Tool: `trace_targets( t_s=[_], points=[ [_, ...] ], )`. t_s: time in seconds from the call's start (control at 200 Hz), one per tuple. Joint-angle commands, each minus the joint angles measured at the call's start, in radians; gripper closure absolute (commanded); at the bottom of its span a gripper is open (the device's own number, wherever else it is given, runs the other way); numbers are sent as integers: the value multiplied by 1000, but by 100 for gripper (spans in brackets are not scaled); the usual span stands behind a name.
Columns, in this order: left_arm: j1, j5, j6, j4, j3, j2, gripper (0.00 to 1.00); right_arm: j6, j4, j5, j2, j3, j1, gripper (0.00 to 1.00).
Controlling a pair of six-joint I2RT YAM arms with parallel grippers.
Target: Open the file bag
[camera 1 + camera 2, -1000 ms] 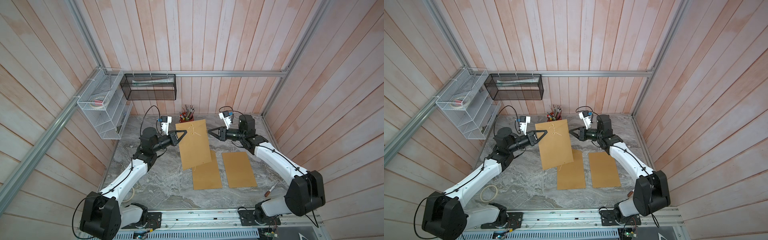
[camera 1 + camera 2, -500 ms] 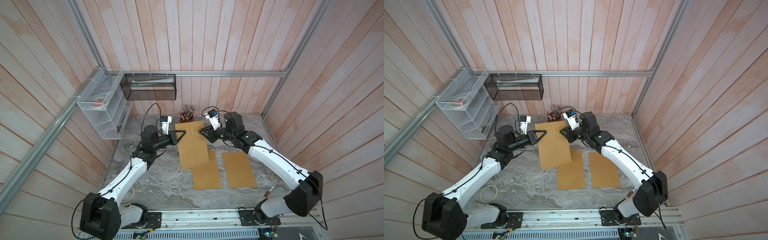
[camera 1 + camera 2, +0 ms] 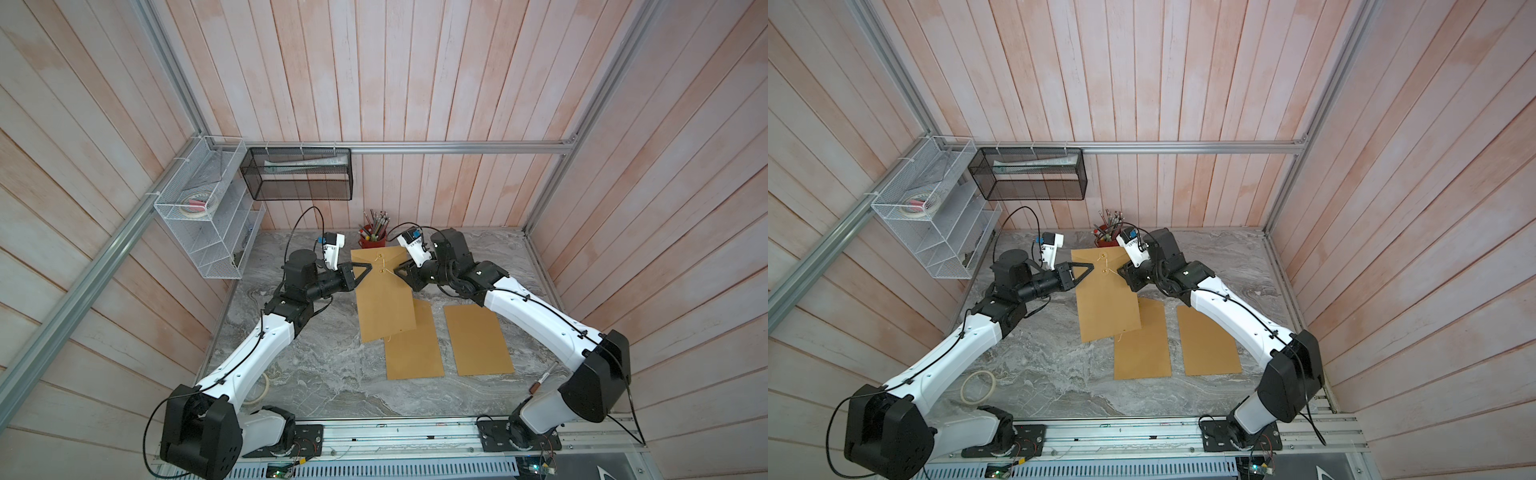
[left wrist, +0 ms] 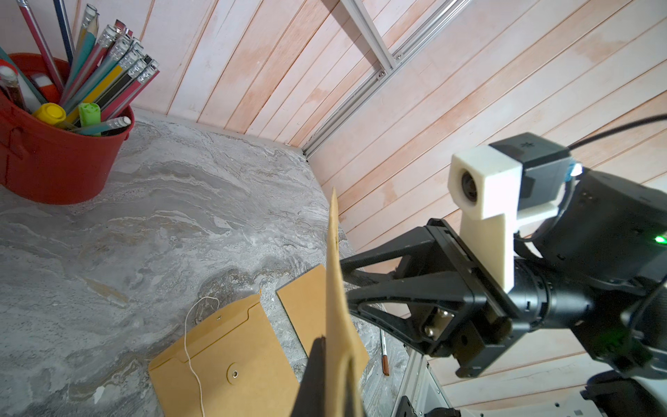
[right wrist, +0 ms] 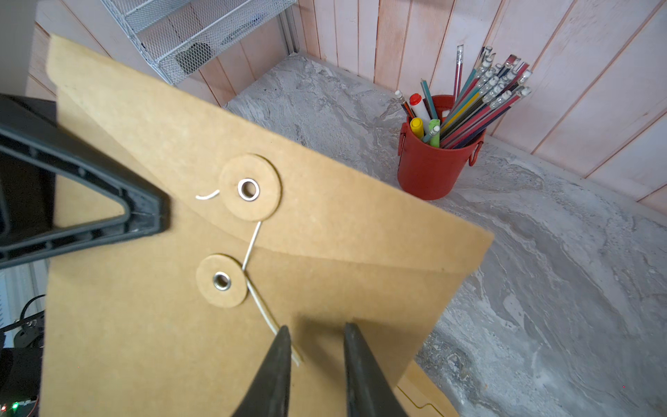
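Observation:
The file bag (image 3: 384, 299) (image 3: 1106, 299) is a kraft envelope held up off the table, its flap still down. My left gripper (image 3: 368, 266) (image 4: 334, 379) is shut on its edge near the flap. In the right wrist view a white string (image 5: 261, 310) runs from the upper button (image 5: 249, 189) past the lower button (image 5: 222, 281). Its loose end lies just inside one fingertip of my right gripper (image 5: 315, 328) (image 3: 395, 271). That gripper stands slightly open against the bag's face, below the lower button, gripping nothing.
Two more kraft envelopes (image 3: 413, 345) (image 3: 478, 340) lie flat on the marble table, one partly under the held bag. A red pen cup (image 3: 372, 239) stands at the back. A white wire rack (image 3: 208, 220) and black mesh basket (image 3: 299, 174) hang at back left. A tape roll (image 3: 978, 386) lies front left.
My right arm has swung left from beside the bag until its fingertips reach the string by the lower button, and its jaws have parted a little. The left gripper keeps holding the bag.

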Motion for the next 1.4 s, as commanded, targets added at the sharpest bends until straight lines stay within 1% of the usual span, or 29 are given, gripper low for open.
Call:
trace_targets(
  t_s=[0.0, 0.46, 0.99, 1.25, 1.396],
  points=[
    [-5, 9, 17, 1, 34, 12, 100, -7, -20, 19, -9, 22, 11, 72],
    [-8, 14, 16, 4, 33, 29, 100, -11, -25, 18, -9, 36, 39, 72],
    [-9, 31, 14, 8, 39, 28, 100, -21, -41, 1, 59, 52, 44, 73],
    [-8, 37, 13, 14, 35, 28, 100, -18, -40, -7, 78, 51, 45, 75],
    [-9, 40, 11, 19, 34, 31, 100, -13, -30, -13, 83, 47, 45, 81]
  ],
)
